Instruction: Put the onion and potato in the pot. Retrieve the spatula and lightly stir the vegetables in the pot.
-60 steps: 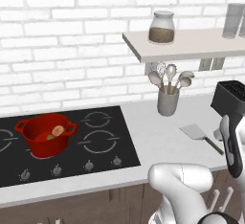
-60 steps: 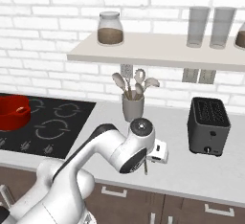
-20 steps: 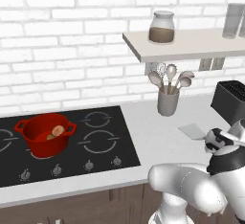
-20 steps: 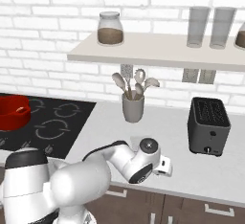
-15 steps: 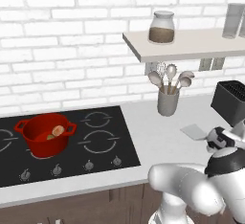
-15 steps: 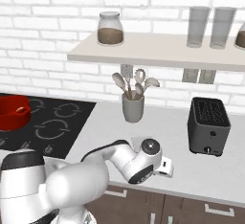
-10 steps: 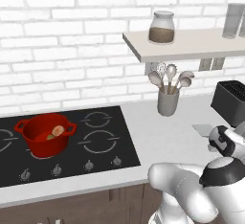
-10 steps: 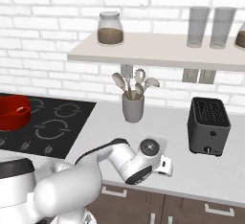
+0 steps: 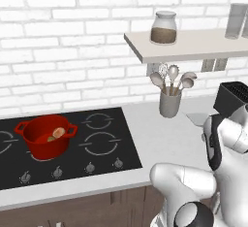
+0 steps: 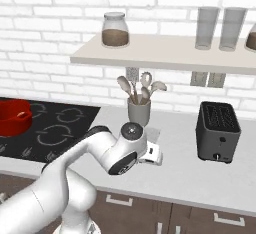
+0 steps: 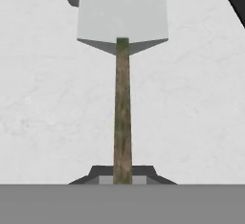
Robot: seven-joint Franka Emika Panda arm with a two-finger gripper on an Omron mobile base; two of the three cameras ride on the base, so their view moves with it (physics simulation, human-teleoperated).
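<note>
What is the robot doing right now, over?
Gripper shut on spatula handle, low over the counter. Onion and potato already in pot. Utensil crock stands nearby.

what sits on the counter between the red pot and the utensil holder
In the left base view, between the pot and utensil holder lie the cooktop's right burners, then bare counter.

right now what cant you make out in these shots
- Spatula: left base view shows just a corner of its blade; the arm hides the rest.
- Gripper: the hand view's bottom edge cuts off most of its fingers, shut on the handle.
- Pot: cut by the left edge of the right base view.
- Onion and potato: too small in the left base view to tell whether they touch.
</note>
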